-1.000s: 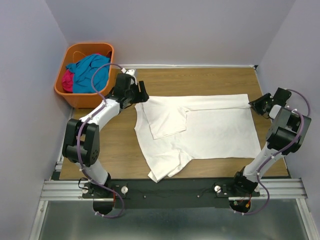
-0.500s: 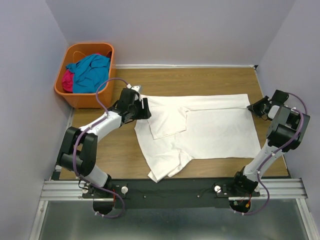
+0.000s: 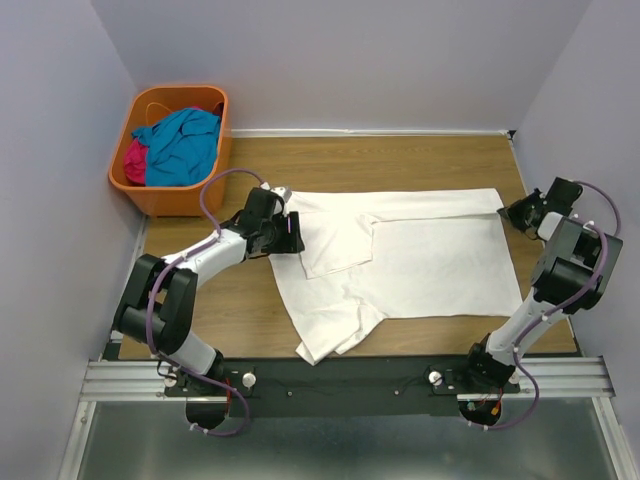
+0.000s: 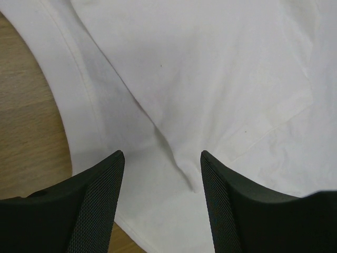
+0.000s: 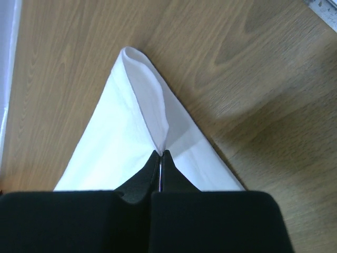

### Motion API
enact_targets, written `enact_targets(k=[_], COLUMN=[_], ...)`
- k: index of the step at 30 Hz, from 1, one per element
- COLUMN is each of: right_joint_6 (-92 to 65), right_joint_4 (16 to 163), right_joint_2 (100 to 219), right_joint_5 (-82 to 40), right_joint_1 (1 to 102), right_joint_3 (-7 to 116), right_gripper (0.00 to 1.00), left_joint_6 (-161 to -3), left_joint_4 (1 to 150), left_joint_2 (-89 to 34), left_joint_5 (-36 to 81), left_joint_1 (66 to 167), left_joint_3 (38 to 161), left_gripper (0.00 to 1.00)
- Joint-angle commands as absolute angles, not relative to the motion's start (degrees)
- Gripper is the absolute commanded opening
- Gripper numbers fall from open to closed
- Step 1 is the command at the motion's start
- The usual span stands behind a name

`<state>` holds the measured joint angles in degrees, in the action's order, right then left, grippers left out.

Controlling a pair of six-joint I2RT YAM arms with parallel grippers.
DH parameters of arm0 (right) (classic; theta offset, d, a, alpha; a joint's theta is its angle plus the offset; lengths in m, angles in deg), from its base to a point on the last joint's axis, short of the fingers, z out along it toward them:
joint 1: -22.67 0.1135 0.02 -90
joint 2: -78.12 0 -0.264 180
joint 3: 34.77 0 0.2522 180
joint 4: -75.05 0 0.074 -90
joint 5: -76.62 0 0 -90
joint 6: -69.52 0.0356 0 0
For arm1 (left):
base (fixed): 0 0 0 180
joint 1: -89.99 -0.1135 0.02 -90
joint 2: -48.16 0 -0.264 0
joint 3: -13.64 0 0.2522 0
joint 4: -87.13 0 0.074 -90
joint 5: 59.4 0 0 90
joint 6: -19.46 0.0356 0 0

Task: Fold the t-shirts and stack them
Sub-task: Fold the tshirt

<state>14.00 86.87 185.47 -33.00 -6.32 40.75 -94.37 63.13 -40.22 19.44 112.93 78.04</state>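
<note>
One white t-shirt (image 3: 420,260) flat on table (image 3: 400,160), one sleeve folded in. Right tool (image 5: 159,153) clamped tight on its far right corner. Left tool (image 4: 160,158) spread wide over left edge, holding nothing. Teal t-shirt (image 3: 182,140), magenta t-shirt (image 3: 134,160) in orange basket (image 3: 150,197).

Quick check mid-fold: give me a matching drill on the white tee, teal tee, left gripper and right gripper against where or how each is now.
1 white tee
2 teal tee
3 left gripper
4 right gripper

A pinched shut on a shirt corner
B lying in the orange basket
C open above white cloth
D spread on the table

Pairs: 1-D, 2-B, 3-C, 4-A
</note>
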Motion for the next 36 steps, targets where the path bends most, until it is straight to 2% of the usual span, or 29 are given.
enact_targets(k=[1, 9, 13, 24, 30, 36], right_joint_6=[14.5, 14.2, 14.4, 14.5, 14.5, 14.5], right_joint_4=[87.2, 87.5, 87.4, 87.4, 87.4, 87.5], right_joint_2=[182.2, 184.1, 185.4, 186.7, 186.9, 186.6], right_joint_5=[-30.4, -31.0, -31.1, -31.4, -31.2, -31.4], right_joint_1=[-6.9, -6.9, -6.9, -6.9, -6.9, -6.9], right_joint_3=[39.1, 39.4, 39.7, 40.7, 40.9, 41.1], right_gripper=[0.0, 0.0, 0.0, 0.01, 0.0, 0.01], left_joint_6=[-94.7, -96.1, -96.7, -98.4, -99.1, -99.8], left_joint_4=[61.6, 63.4, 64.4, 65.9, 66.3, 65.7], left_joint_2=[-38.9, -41.4, -43.6, -47.6, -47.6, -45.4], left_joint_5=[16.6, 13.8, 12.8, 11.7, 11.3, 11.8], left_joint_1=[113.4, 114.4, 115.5, 117.1, 118.1, 118.4], left_joint_3=[76.6, 76.2, 76.2, 76.2, 76.2, 76.3], left_gripper=[0.66, 0.59, 0.51, 0.42, 0.31, 0.11])
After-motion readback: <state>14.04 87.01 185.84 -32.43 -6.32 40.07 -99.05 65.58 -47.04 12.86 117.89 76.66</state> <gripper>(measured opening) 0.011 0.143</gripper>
